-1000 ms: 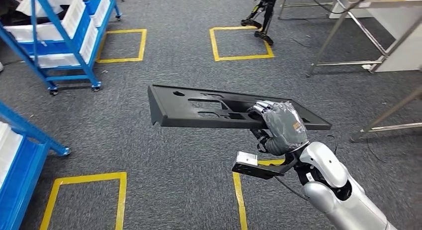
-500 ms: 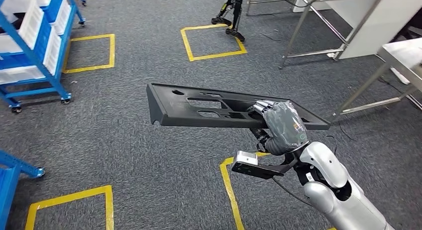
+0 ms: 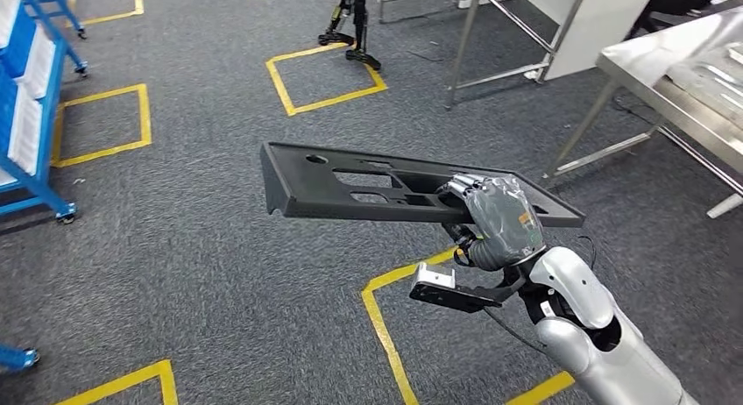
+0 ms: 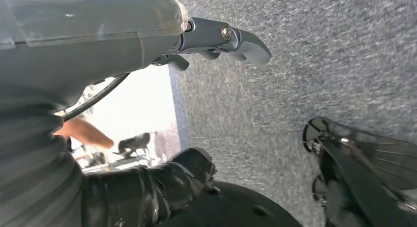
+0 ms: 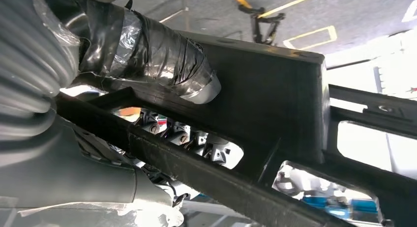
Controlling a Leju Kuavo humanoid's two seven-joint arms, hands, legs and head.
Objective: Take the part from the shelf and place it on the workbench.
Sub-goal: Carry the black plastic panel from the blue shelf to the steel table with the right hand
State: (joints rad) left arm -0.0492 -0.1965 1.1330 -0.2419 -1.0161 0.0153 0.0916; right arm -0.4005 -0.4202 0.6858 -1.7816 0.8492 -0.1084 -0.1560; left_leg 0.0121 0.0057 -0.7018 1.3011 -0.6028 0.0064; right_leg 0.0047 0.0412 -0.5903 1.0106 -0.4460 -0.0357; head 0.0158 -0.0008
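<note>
Head view is showing the right hand (image 3: 498,221) gripping a long black part (image 3: 350,188) near its right end, fingers curling over the top edge and wrapping it. Behind the hand, the silver right arm (image 3: 596,335) is reaching up from the lower right, carrying the part level above the grey carpet (image 3: 175,247), marked with yellow tape squares (image 3: 326,72). Right wrist view is showing the taped thumb (image 5: 162,60) pressing one face of the part while the fingers (image 5: 196,141) are clamping the other. Farther off, a steel workbench (image 3: 675,59) is standing at the upper right, well apart from the part. The left hand (image 4: 196,38) is spread.
</note>
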